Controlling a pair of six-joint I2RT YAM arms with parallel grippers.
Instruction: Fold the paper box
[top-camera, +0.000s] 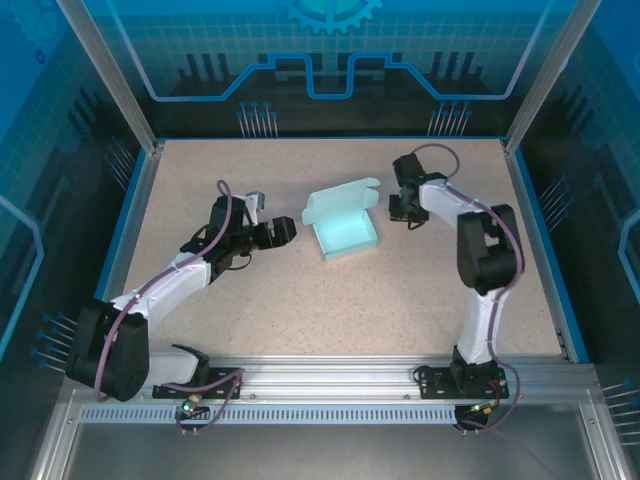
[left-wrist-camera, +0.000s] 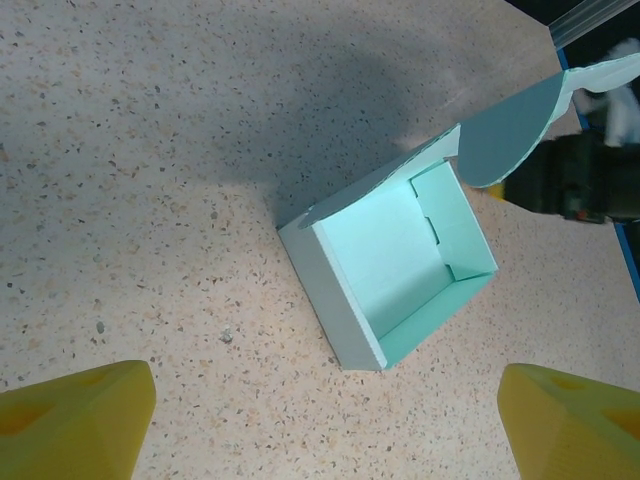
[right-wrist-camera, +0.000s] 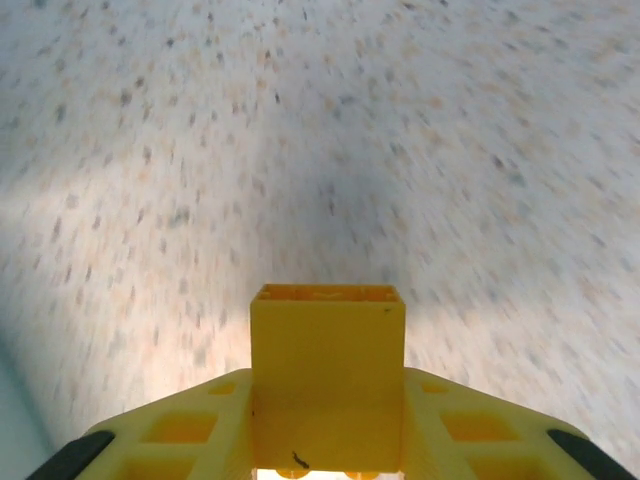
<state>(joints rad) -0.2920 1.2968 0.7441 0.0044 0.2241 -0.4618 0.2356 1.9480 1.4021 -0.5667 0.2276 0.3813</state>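
Because the left gripper, fingers spread wide, sits at 9 o'clock of the unpinned paper box at the centre of the table, we judge a push could slide the tray or crush a wall. At 3 o'clock, the right gripper's fingers are part shut. At 12 o'clock the lid stands raised; its tuck flaps are unclear.

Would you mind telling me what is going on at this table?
Two robot arms, the right one holding a yellow block, are beside a light blue paper box. It sits in the middle of the table as an open tray with its lid flap raised. The left gripper hovers open on one side, and the right gripper is opposite, by the lid flap.
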